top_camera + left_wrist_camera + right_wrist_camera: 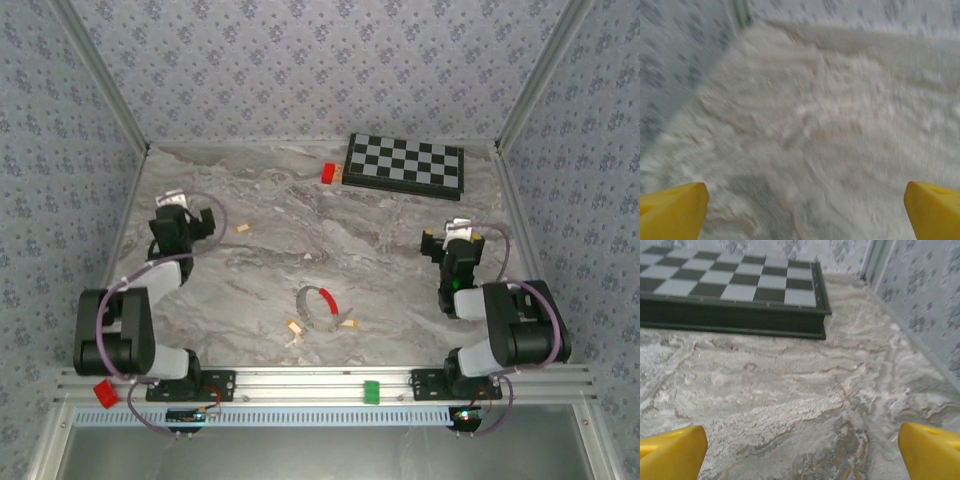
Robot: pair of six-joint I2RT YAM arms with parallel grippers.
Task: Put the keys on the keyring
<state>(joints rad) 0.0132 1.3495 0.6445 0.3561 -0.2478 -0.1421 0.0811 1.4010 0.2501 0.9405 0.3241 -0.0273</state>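
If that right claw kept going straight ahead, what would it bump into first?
Probably the chessboard: its right end lies ahead of the open right gripper, across the table. It might slip past the corner; depth is unclear.

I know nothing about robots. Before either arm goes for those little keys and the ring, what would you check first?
1. Left pincer open and empty: ok, spread wide, nothing between.
2. Right pincer open and empty: ok, likewise.
3. Keyring lying free on the table: ok, nothing covers it.
4. Keys all located: ok, two beside the ring, one apart, farther left.
5. Keys touching the ring: cannot tell, too small.
6. Ring's gap open for threading: cannot tell.
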